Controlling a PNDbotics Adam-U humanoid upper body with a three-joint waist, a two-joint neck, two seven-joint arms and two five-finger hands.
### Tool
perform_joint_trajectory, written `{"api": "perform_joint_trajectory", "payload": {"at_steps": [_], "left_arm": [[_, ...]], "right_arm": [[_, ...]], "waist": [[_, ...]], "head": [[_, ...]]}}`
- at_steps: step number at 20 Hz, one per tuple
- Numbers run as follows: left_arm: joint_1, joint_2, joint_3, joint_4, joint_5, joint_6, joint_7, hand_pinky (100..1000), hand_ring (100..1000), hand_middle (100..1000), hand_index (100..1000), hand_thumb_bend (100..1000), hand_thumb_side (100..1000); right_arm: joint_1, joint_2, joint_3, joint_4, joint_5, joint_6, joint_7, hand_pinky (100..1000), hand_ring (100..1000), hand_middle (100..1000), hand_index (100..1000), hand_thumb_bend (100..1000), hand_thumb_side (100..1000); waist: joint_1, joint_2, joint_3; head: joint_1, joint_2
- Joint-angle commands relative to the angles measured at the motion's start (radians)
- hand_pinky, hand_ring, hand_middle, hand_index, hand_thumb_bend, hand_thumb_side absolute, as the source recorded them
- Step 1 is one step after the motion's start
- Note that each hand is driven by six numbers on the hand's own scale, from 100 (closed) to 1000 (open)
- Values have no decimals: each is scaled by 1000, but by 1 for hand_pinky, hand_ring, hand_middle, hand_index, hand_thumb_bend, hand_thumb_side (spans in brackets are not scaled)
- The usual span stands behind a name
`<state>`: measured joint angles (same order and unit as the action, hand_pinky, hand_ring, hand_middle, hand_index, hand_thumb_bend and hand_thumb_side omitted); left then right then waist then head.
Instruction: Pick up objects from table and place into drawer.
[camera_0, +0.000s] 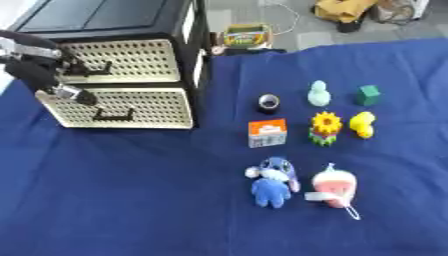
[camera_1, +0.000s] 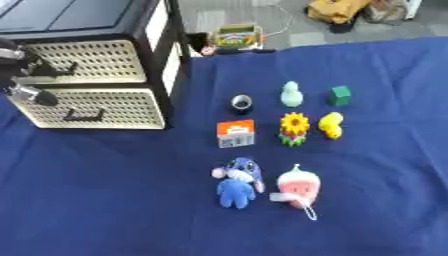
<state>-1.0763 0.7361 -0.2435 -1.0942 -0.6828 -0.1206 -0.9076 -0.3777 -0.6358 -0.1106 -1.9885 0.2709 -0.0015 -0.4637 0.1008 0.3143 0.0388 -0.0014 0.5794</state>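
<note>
Left hand at drawer unit, fingers curled by upper drawer handle — whether gripping it, cannot tell. Both drawers look closed. On blue cloth, well apart to right: tape roll, orange box, blue plush, sunflower toy, pink plush, green cube — all unobstructed.

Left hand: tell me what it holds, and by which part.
The left hand is at the front of the drawer unit, by the upper drawer's handle; whether its fingers close on that handle cannot be told.
</note>
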Motion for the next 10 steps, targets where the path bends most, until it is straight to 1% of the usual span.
{"api": "perform_joint_trajectory", "payload": {"at_steps": [1, 7, 10], "left_arm": [[-14, 21, 5, -6, -4, -12, 1, 100, 100, 100, 902, 705, 840], [-1, 32, 3, -18, -12, -21, 1, 100, 100, 100, 893, 696, 846], [16, 48, 2, -43, -8, -24, 1, 100, 100, 100, 893, 691, 848]], "right_arm": [[-8, -15, -11, -11, 2, 2, -3, 679, 677, 602, 786, 100, 959], [-7, -13, -12, -11, 2, 4, -3, 680, 677, 602, 787, 100, 961], [-7, -12, -13, -11, 2, 4, -3, 680, 677, 602, 787, 100, 961]], "waist": [[-6, -18, 0], [-7, -21, 5], [-9, -22, 6]], "head": [[4, -2], [2, 1], [-1, 2]]}}
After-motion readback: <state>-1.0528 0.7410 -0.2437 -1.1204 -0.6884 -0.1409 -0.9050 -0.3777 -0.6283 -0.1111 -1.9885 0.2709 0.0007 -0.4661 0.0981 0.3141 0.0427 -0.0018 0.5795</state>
